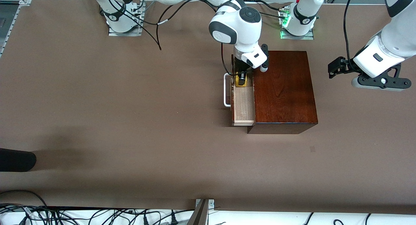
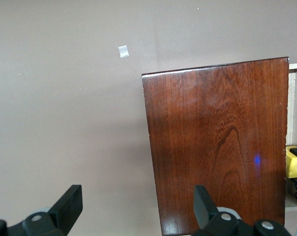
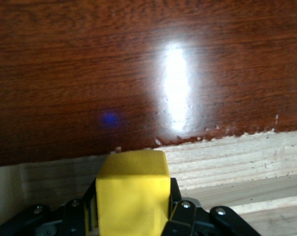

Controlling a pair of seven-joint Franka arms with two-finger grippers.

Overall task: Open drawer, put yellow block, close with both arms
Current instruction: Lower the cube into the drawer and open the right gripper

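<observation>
The yellow block (image 3: 132, 189), held tight in the right hand (image 1: 241, 79) just over the open drawer (image 1: 243, 103), should be lowered gently before being released, while the wide-open left hand (image 2: 138, 209) waits.

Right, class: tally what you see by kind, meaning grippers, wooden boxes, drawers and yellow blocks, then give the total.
Grippers: 2, right gripper and left gripper
Wooden boxes: 1, mahogany box
Drawers: 1, open drawer
Yellow blocks: 1, yellow block
Total: 5
</observation>
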